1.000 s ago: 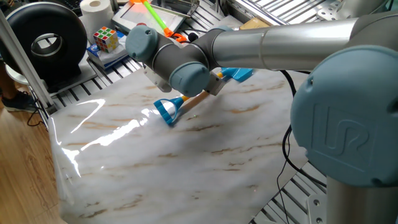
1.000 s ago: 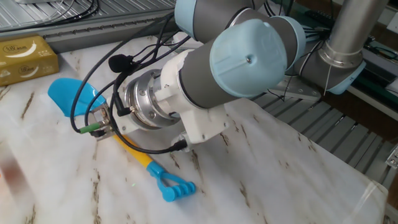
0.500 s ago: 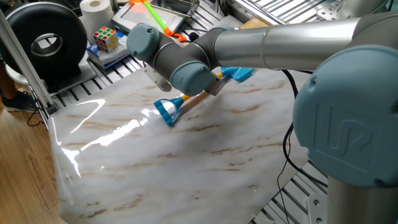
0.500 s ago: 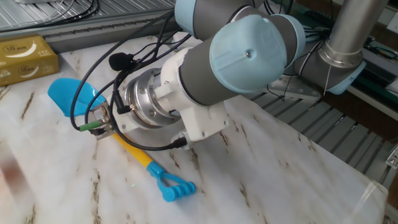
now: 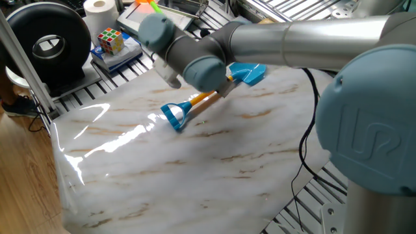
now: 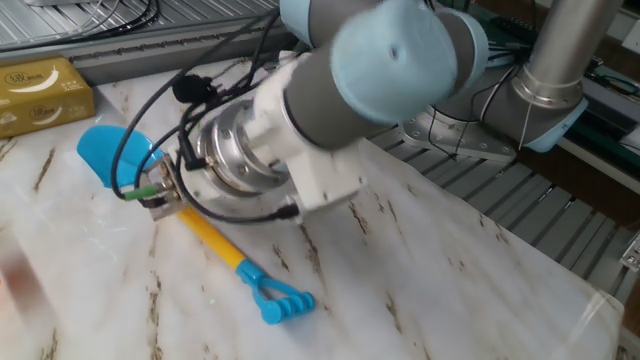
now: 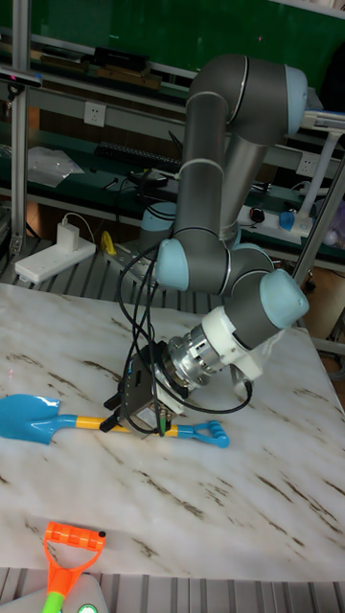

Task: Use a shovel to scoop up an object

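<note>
The shovel (image 6: 213, 241) lies flat on the marble table, with its light-blue blade (image 6: 113, 156) toward the tan-yellow block (image 6: 40, 92) and its blue loop end (image 6: 277, 302) pointing away. My gripper (image 7: 135, 414) is down at the orange shaft just behind the blade. The black fingers show in the tall view, standing apart at the shaft. In one fixed view the shovel (image 5: 203, 99) runs out from under the arm and the block is hidden. A gap of bare table separates the block from the blade.
A puzzle cube (image 5: 110, 40), a paper roll (image 5: 101, 9) and a black round device (image 5: 47, 40) stand beyond the table's far corner. A green-shafted toy tool (image 5: 161, 17) lies there too. An orange-handled tool (image 7: 69, 554) lies at the near edge in the tall view.
The wrist and forearm have shifted a little, blurred in motion. The shovel has stayed where it was on the table.
</note>
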You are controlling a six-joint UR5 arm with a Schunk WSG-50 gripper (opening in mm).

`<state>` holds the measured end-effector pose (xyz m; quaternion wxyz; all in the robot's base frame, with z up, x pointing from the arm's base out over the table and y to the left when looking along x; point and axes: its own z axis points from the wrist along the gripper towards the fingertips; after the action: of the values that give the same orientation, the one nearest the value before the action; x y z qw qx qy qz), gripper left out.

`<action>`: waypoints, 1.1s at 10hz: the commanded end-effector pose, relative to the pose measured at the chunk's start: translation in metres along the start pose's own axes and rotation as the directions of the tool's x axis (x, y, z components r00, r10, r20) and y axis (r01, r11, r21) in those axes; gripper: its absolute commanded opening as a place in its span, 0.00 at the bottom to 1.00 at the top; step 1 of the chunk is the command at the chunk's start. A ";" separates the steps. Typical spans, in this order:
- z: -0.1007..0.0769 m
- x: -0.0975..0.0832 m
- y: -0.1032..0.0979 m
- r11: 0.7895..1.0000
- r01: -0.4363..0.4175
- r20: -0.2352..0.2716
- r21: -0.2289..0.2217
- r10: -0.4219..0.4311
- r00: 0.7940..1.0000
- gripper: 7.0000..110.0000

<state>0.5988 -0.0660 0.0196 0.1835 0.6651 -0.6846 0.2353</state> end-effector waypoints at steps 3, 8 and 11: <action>0.001 -0.014 -0.004 1.000 -0.009 0.208 -0.017 0.013 0.978 0.36; -0.005 -0.022 0.000 0.999 -0.004 0.356 -0.045 0.019 0.934 0.36; -0.005 -0.017 -0.003 0.999 0.002 0.387 -0.032 0.011 0.922 0.36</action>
<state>0.6005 -0.0491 0.0122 0.0753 0.6925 -0.7098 0.1051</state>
